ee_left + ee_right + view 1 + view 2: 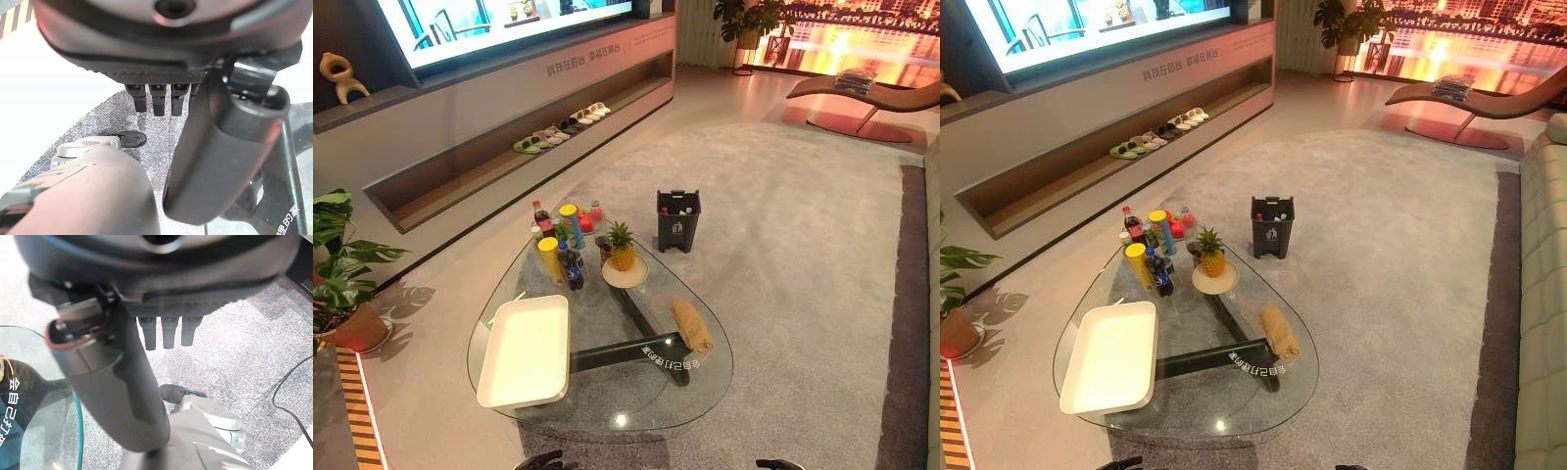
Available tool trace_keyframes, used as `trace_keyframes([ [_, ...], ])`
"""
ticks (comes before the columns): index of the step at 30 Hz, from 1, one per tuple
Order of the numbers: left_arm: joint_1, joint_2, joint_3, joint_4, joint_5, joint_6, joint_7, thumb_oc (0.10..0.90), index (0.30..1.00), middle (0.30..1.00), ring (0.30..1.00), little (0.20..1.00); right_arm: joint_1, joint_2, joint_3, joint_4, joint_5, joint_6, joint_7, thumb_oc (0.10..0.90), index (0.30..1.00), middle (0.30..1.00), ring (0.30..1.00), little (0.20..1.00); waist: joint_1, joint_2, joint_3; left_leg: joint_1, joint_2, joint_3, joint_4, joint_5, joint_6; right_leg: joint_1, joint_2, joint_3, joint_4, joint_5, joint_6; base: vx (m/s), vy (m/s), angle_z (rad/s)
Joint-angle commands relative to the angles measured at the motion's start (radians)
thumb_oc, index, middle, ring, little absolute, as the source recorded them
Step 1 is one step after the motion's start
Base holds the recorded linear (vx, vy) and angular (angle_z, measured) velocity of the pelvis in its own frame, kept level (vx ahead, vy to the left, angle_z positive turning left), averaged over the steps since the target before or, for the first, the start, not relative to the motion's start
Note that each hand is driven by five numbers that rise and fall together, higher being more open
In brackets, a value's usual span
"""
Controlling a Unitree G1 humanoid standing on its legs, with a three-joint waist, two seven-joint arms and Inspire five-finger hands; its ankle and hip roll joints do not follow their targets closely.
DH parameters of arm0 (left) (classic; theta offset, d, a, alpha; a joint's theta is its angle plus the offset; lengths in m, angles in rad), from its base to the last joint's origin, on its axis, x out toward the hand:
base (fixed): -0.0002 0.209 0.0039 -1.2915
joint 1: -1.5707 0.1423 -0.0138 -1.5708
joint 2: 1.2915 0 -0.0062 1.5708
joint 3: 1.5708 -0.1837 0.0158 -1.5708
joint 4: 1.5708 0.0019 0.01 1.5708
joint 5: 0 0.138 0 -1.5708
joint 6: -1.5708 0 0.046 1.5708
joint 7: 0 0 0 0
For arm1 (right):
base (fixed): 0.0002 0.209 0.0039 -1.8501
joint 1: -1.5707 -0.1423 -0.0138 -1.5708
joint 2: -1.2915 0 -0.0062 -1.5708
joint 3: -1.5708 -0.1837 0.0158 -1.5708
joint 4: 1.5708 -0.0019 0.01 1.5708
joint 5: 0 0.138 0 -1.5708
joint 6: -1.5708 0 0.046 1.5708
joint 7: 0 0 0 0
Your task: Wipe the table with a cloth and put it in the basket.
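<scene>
Hanging straight and relaxed, the fingers [154, 100] of the left hand [161, 49] point down in a row over grey carpet [783, 225] in the left wrist view, with the thumb standing out beside them and nothing in their hold; the right hand [161, 279] shows the same in its own wrist view, its fingers [168, 335] loose and straight above the carpet, holding nothing, with the rounded glass edge of the worktop [29, 396] off to one side; in the head views the tops of both hands just show at the near edge, below the worktop [705, 392] and apart from it.

The cloth [691, 325], a tan rolled towel, lies on the glass worktop towards the robot's right, just beside the dark base that shows through the glass; neither hand touches it; a white rectangular tray [526, 351] sits on the robot's left part of the worktop, near the front edge; at the far end stand a cluster of bottles and cans [560, 240], among them a yellow canister [549, 258] and a dark cola bottle [540, 217]; just beside them a pineapple [622, 247] stands upright on a pale plate [625, 273].

Past the worktop, on the carpet, stands a small dark bin [678, 220] with things in it; farther off a low shelf along the wall holds a row of slippers [563, 127]; a potted plant [337, 274] stands at the robot's left, and a lounge chair [867, 93] far right.
</scene>
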Motion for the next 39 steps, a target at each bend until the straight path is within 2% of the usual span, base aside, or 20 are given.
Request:
trace_keyframes([
  [1,-0.082,0.007,-0.008,0.062,0.015,-0.043,0.014,0.8,0.9,0.9,0.9,0.9,-0.066,0.006,0.026,0.05,0.001,-0.013,0.0,0.8,0.9,0.9,0.9,0.9,0.019,-0.033,0.016,0.001,-0.038,0.029,0.0,-0.049,0.002,0.006,-0.021,-0.047,0.031,-0.035,0.025,0.0,0.0,0.0],
  [9,-0.083,0.007,-0.013,0.054,0.003,-0.043,0.021,0.8,0.9,0.9,0.9,0.9,-0.065,-0.003,0.03,0.042,0.001,-0.009,0.006,0.8,0.9,0.9,0.9,0.9,0.014,-0.026,0.031,-0.011,-0.04,0.025,0.0,-0.043,0.001,-0.007,-0.019,-0.041,0.031,-0.029,0.025,0.0,0.0,0.0],
  [14,-0.089,0.002,-0.028,0.039,-0.04,-0.062,0.051,0.8,0.9,0.9,0.9,0.9,-0.075,-0.014,0.043,0.036,0.002,0.01,0.005,0.8,0.9,0.9,0.9,0.9,0.007,-0.011,0.07,-0.055,-0.04,0.023,0.0,-0.027,0.001,-0.052,-0.022,-0.031,0.022,-0.005,0.028,-0.01,0.005,0.0],
  [18,-0.134,0.015,-0.027,0.017,-0.09,-0.084,0.065,0.8,0.9,0.9,0.9,0.9,-0.114,-0.029,0.06,0.028,0.023,0.01,-0.007,0.8,0.9,0.9,0.9,0.9,0.0,-0.001,0.137,-0.13,-0.046,0.021,0.0,0.0,0.002,-0.133,-0.023,-0.018,0.021,0.022,0.027,-0.16,0.021,-0.01],
  [19,-0.169,0.016,-0.027,0.009,-0.114,-0.092,0.072,0.8,0.9,0.9,0.9,0.9,-0.145,-0.036,0.067,0.027,0.035,0.013,-0.015,0.8,0.9,0.9,0.9,0.9,-0.001,0.007,0.178,-0.17,-0.051,0.015,0.0,0.013,0.003,-0.177,-0.022,-0.014,0.02,0.037,0.026,-0.19,0.029,0.01],
  [21,-0.186,0.017,-0.028,0.0,-0.131,-0.098,0.077,0.8,0.9,0.9,0.9,0.9,-0.163,-0.04,0.07,0.021,0.038,0.021,-0.022,0.8,0.9,0.9,0.9,0.9,-0.002,0.012,0.202,-0.198,-0.055,0.015,0.0,0.021,0.004,-0.208,-0.023,-0.013,0.02,0.047,0.027,-0.18,0.031,0.0],
  [22,-0.218,0.021,-0.03,-0.015,-0.163,-0.115,0.081,0.8,0.9,0.9,0.9,0.9,-0.2,-0.043,0.081,0.01,0.05,0.03,-0.035,0.8,0.9,0.9,0.9,0.9,-0.002,0.017,0.248,-0.246,-0.059,0.019,0.0,0.036,0.005,-0.261,-0.023,-0.013,0.022,0.062,0.027,-0.21,0.018,-0.01],
  [26,-0.267,0.023,-0.038,-0.027,-0.212,-0.139,0.082,0.8,0.9,0.9,0.9,0.9,-0.244,-0.049,0.086,0.001,0.075,0.041,-0.043,0.8,0.9,0.9,0.9,0.9,0.005,0.017,0.309,-0.317,-0.068,0.016,0.0,0.057,0.01,-0.342,-0.024,-0.018,0.047,0.072,0.028,-0.15,-0.002,-0.03],
  [29,-0.306,0.032,-0.049,-0.045,-0.254,-0.158,0.092,0.8,0.9,0.9,0.9,0.9,-0.281,-0.053,0.099,-0.019,0.108,0.05,-0.059,0.8,0.9,0.9,0.9,0.9,0.008,0.012,0.364,-0.38,-0.076,0.011,0.009,0.084,0.009,-0.424,-0.021,-0.017,0.11,0.064,0.021,-0.15,0.006,-0.02],
  [30,-0.316,0.037,-0.052,-0.048,-0.264,-0.16,0.091,0.8,0.9,0.9,0.9,0.9,-0.29,-0.056,0.103,-0.024,0.123,0.053,-0.066,0.8,0.9,0.9,0.9,0.9,0.011,0.01,0.376,-0.401,-0.078,0.01,0.023,0.089,0.007,-0.445,-0.021,-0.02,0.135,0.056,0.018,-0.22,0.016,-0.03],
  [31,-0.34,0.047,-0.06,-0.057,-0.286,-0.167,0.093,0.8,0.9,0.9,0.9,0.9,-0.306,-0.066,0.108,-0.038,0.15,0.055,-0.076,0.8,0.9,0.9,0.9,0.9,0.013,0.009,0.404,-0.471,-0.082,0.007,0.094,0.089,0.002,-0.502,-0.013,-0.028,0.216,0.031,0.009,-0.23,0.0,-0.02],
  [33,-0.358,0.059,-0.064,-0.067,-0.308,-0.176,0.099,0.8,0.9,0.9,0.9,0.9,-0.31,-0.078,0.105,-0.046,0.16,0.056,-0.077,0.8,0.9,0.9,0.9,0.9,0.01,0.006,0.426,-0.543,-0.092,0.0,0.199,0.072,-0.002,-0.56,-0.009,-0.033,0.295,0.003,-0.001,-0.19,-0.035,-0.01],
  [39,-0.383,0.083,-0.055,-0.098,-0.327,-0.17,0.093,0.8,0.9,0.9,0.9,0.9,-0.312,-0.106,0.08,-0.046,0.208,0.026,-0.099,0.8,0.9,0.9,0.9,0.9,0.008,-0.002,0.451,-0.709,-0.103,-0.01,0.445,-0.004,0.003,-0.702,-0.011,-0.041,0.48,-0.061,-0.02,-0.1,-0.046,0.14],
])
